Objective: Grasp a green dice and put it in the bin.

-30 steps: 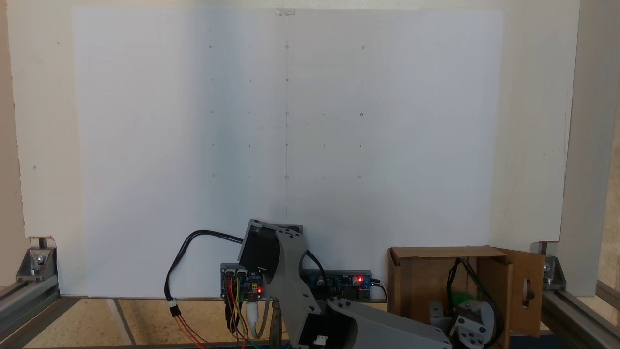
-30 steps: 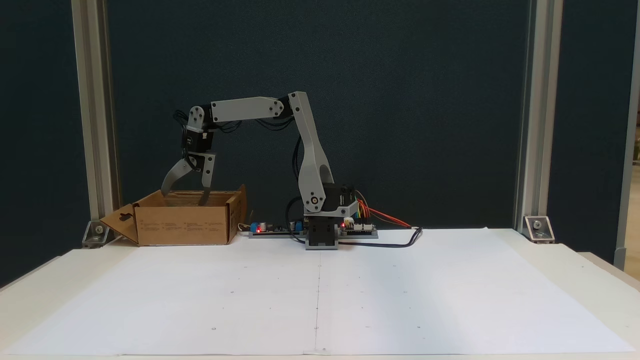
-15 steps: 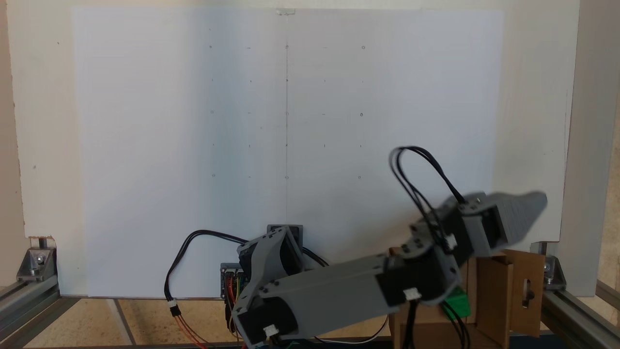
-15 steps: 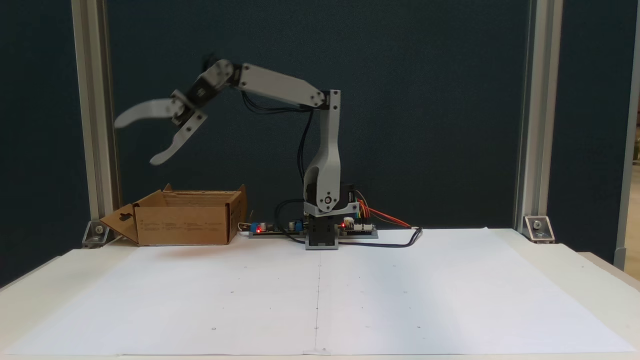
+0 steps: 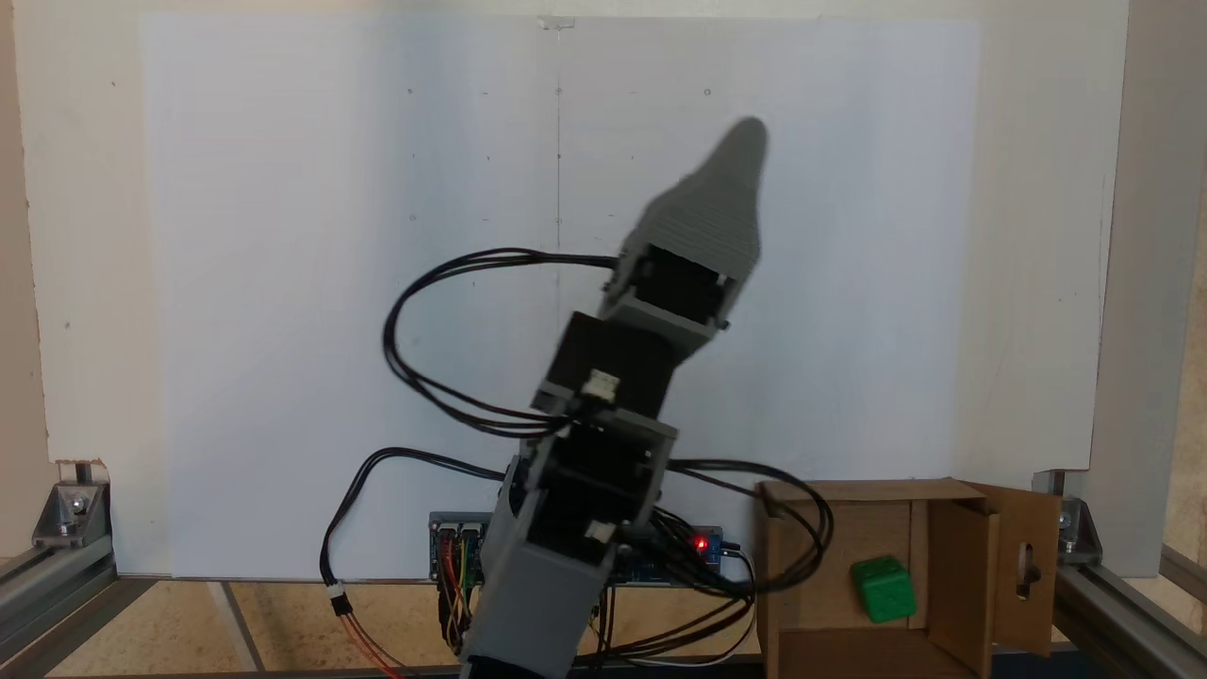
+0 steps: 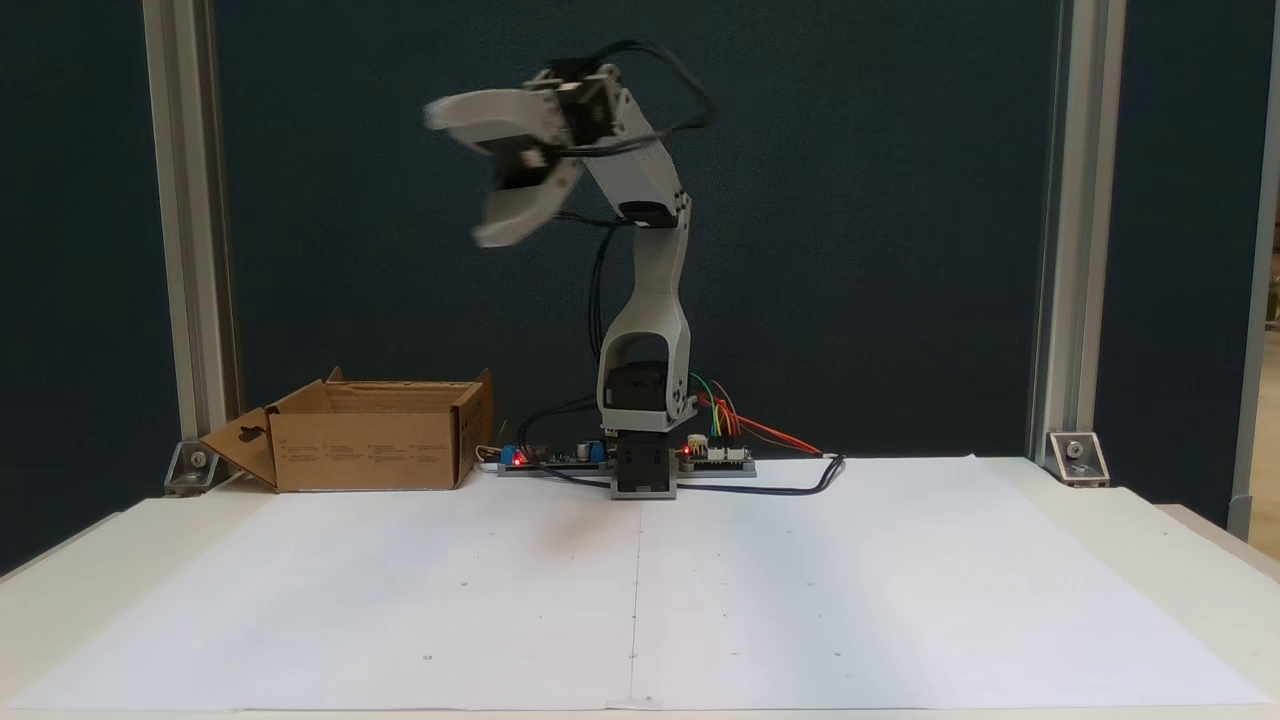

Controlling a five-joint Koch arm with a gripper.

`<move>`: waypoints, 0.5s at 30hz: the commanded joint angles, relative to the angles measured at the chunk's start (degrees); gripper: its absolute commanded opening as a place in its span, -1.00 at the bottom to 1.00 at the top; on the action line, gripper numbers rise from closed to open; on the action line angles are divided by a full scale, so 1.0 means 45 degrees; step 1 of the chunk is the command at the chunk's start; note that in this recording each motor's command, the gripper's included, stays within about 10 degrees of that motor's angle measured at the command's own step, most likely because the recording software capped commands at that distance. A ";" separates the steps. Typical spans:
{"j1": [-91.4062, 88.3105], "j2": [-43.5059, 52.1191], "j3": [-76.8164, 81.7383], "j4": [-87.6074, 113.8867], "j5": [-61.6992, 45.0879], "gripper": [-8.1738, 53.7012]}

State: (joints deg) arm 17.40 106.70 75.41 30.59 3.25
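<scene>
Since half a second ago I have swung up and away from the bin, folding back over my base. My fingers are raised high, partly open and holding nothing, blurred with motion; seen from above they point toward one o'clock from my base over the white sheet. The green dice lies on the floor of the bin, toward its three o'clock side near the inner flap, so the drop looks done. My guess is I hold the fingers apart because there is nothing left to carry. The bin sits at the desk edge, well apart from me.
</scene>
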 commanded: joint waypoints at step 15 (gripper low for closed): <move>-0.3301 0.4590 1.0859 -0.7378 -0.0098 0.68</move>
State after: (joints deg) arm 3.16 124.72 125.16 4.31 3.25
